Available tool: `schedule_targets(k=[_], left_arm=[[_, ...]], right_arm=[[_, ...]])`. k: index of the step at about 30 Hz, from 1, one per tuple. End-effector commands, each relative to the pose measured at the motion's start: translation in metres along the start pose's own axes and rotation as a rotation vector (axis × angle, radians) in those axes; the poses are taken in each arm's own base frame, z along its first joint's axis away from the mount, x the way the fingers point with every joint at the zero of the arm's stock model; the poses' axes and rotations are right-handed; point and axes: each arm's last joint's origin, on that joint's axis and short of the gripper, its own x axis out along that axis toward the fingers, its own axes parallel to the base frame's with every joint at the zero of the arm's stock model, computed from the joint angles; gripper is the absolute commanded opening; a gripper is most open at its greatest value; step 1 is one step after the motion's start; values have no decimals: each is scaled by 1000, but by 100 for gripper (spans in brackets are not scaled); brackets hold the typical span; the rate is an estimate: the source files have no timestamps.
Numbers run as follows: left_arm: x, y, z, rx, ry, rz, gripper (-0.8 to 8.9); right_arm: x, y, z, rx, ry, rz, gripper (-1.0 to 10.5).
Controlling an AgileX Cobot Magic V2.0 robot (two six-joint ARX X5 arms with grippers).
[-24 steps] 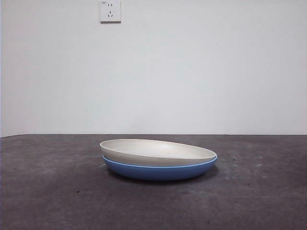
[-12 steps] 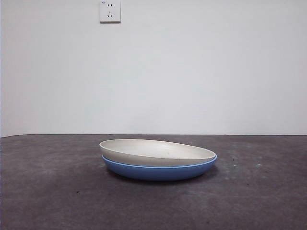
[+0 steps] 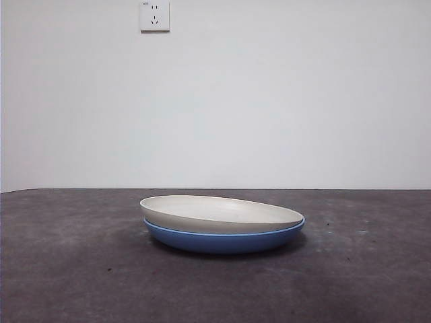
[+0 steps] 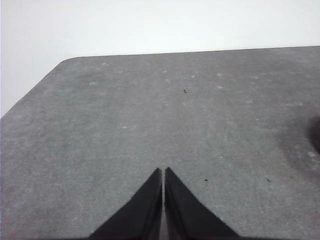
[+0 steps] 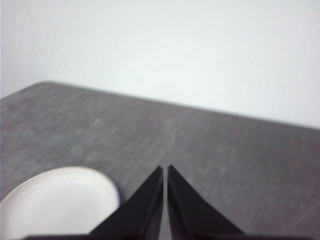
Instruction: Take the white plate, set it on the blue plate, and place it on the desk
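White plate (image 3: 222, 213) sits nested on the blue plate (image 3: 225, 239), a little below the middle of the front view, its left rim raised slightly above the right; the pair rests on the worktop (image 3: 67, 269). Judging by that, the stacking step looks done, and what remains is lifting the white plate off and setting it down on the bare worktop. That next move would call for an end effector to spread, reach a rim edge and pinch it without dragging the blue plate along.

Left end effector (image 4: 163, 172) hangs over bare worktop with its jaws pressed together, holding nothing. Right end effector (image 5: 165, 170) is also closed and empty, with the white plate (image 5: 60, 205) at the lower left of its wrist view, near but not touched.

Count: one white plate, one blue plate, two end effectors, one wall socket (image 3: 155, 15) at the upper left of the front view
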Motion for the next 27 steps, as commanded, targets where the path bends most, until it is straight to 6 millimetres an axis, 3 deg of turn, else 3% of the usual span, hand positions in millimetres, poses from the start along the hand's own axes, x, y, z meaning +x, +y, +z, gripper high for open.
schedule_targets(k=[1,12,27], left_arm=[[2,0,-7,-5,27,2,9],[2,0,-7,-5,27,2,9],[2,0,-7,-5,27,2,9]], right_arm=[[2,-3,-21,-27,-71,-42,8],[8,-8,-103,-38,-177,-163,8],[14,-11,-142,24,-129,-202,8]])
